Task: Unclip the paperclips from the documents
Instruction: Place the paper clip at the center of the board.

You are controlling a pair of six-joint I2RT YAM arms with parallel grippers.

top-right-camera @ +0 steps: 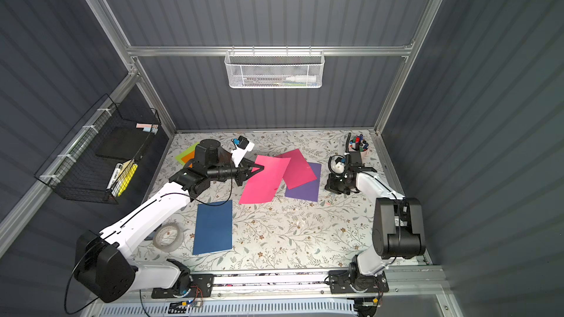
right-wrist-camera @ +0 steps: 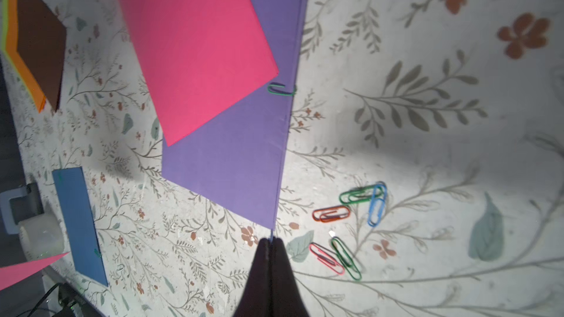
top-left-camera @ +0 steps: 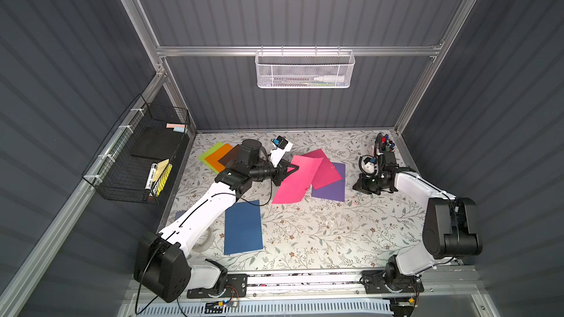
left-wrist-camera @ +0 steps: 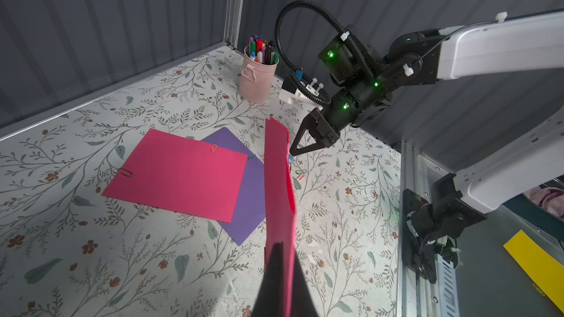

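Observation:
My left gripper (left-wrist-camera: pixel 280 243) is shut on the edge of a bright pink document (left-wrist-camera: pixel 279 178), holding that side up off the table (top-left-camera: pixel 305 239). My right gripper (right-wrist-camera: pixel 271 239) is shut, and a thin blue paperclip (right-wrist-camera: pixel 271 235) shows between its tips at the purple document's (right-wrist-camera: pixel 232 154) corner. A green paperclip (right-wrist-camera: pixel 281 89) sits on the purple edge. A magenta document (left-wrist-camera: pixel 180 172) lies across the purple one, with an orange clip (left-wrist-camera: pixel 214 148) and a dark clip (left-wrist-camera: pixel 126 172). Several loose paperclips (right-wrist-camera: pixel 345 233) lie beside the right gripper (top-left-camera: pixel 357 189).
A navy sheet (top-left-camera: pixel 243 227) lies near the left arm. Brown, orange and lime sheets (top-left-camera: pixel 219 157) are stacked at the back left. A pink pen cup (left-wrist-camera: pixel 256 80) stands in the back right corner. A tape roll (top-right-camera: pixel 167 236) lies front left. A black wire basket (top-left-camera: pixel 137 160) hangs on the left wall.

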